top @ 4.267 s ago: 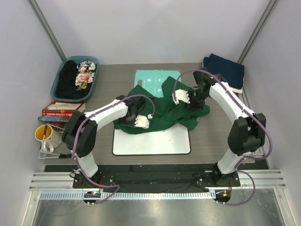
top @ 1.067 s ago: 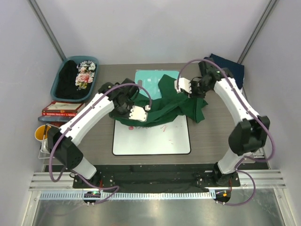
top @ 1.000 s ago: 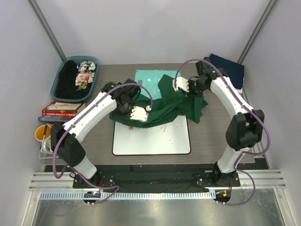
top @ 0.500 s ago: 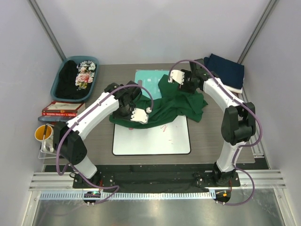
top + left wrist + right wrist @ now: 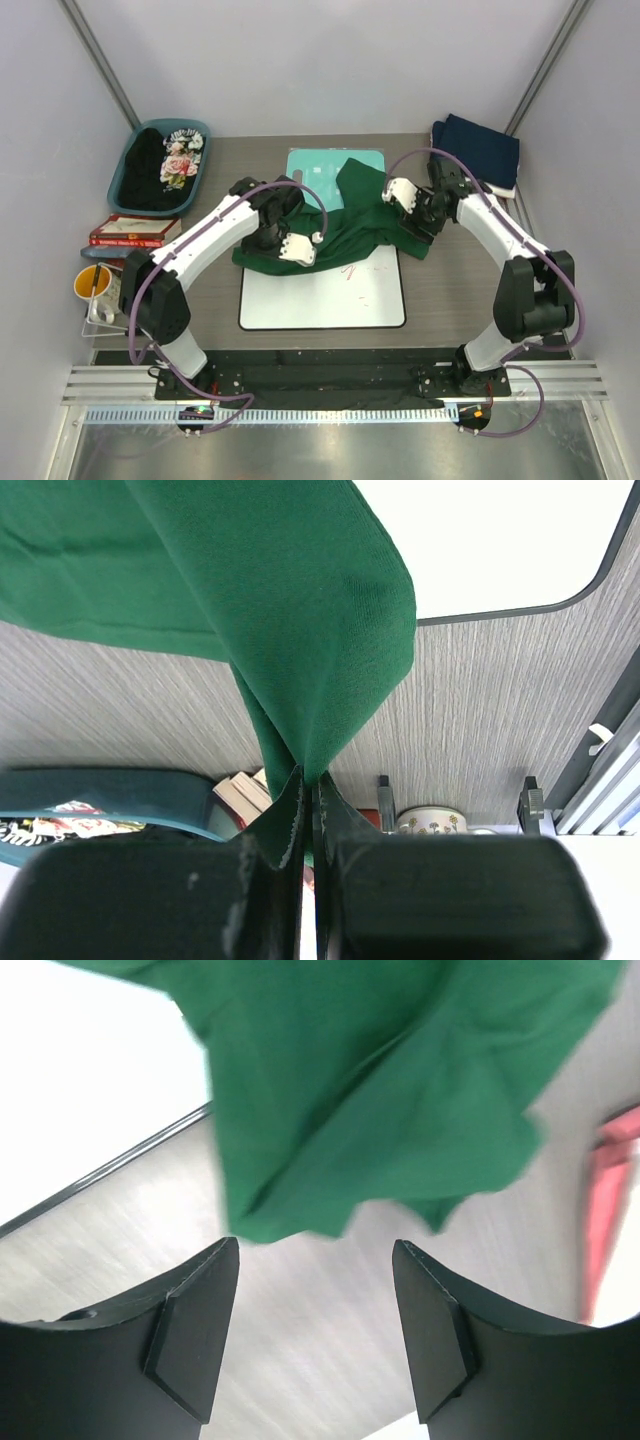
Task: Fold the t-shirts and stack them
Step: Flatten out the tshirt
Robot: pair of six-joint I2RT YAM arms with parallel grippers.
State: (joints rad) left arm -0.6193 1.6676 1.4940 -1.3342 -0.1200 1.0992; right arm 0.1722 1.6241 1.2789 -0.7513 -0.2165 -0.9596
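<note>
Colours as observed:

- Dark green t-shirt (image 5: 350,225): plain, no print.
- Folded t-shirt (image 5: 480,148), far right: navy, plain.
- Basket t-shirt (image 5: 180,160): black, with a pink, white and green floral print.
- Basket (image 5: 176,124): teal.
- Board (image 5: 315,165): pale teal.
- Whiteboard (image 5: 320,300): white, dark edge, faint red marks.
- Tabletop (image 5: 455,290): grey woodgrain.
- Book (image 5: 130,232): red cover.
- Mug (image 5: 92,283): yellow inside.
- Left arm (image 5: 200,245) and right arm (image 5: 500,225): white with black joints.
- Cables (image 5: 300,188): purple.
</note>
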